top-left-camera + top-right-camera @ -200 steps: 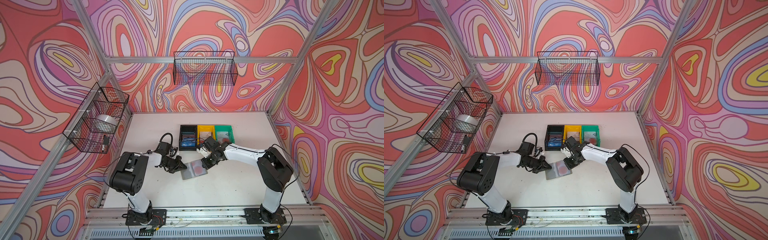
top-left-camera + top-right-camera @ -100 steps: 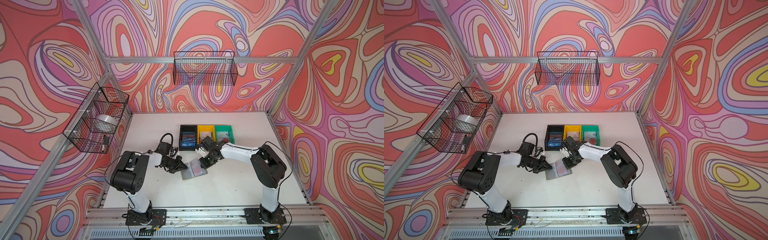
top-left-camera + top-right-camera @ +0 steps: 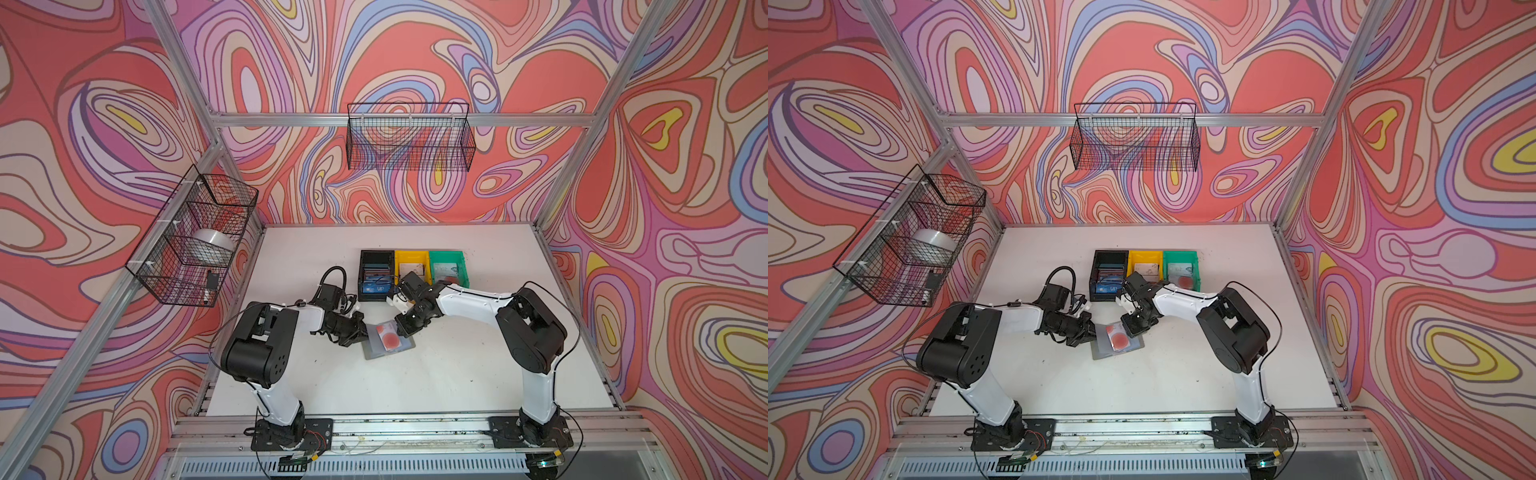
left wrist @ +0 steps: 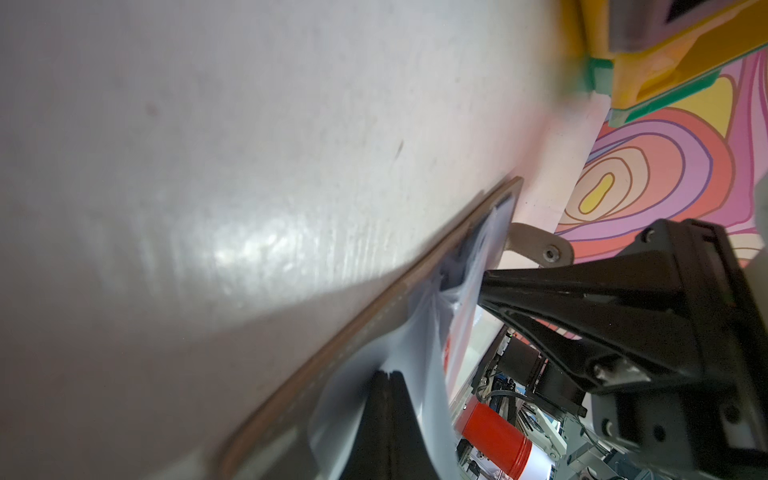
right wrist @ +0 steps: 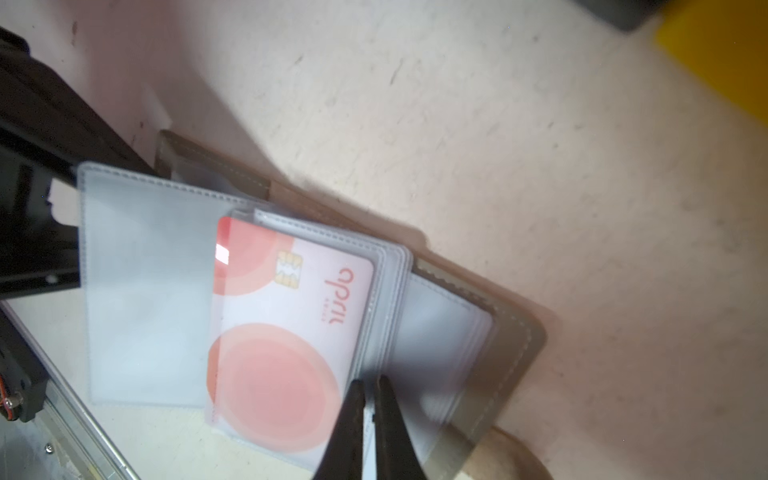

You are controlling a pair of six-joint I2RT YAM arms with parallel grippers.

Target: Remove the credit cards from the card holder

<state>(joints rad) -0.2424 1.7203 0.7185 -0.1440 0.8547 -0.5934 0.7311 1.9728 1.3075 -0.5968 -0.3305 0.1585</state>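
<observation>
Right pincer [image 5: 370, 384] pressed almost together, a thin slit left between its tips, planted on the near edge of the pale plastic credit card with red circles [image 5: 291, 324]. Card edge inside that slit or not: cannot tell.

Directly under the tips, the card tucked in the top pocket of the flat grey bifold card holder [image 5: 511, 324], spread open on the white tabletop [image 5: 498, 124].

Across the card from the right pincer, the left pincer [image 4: 386, 374] pinched shut on a loose clear plastic sleeve [image 5: 145, 291], peeled back off the stack.

To do this step well, probably: nip the card alone, not the pocket wall. Draw flat along the pocket toward its mouth, with the peeled sleeve kept clear and the holder pinned.

On the card, beside a gold chip [image 5: 289, 270], apparently "april". Smaller print alongside, too small to read.

Beyond the right pincer, a black plastic bin [image 3: 365, 266] with a blue card [image 3: 376, 287] seemingly lettered "UP". Yellow plastic bin [image 3: 400, 259] and green plastic bin [image 3: 434, 259] farther along.
</observation>
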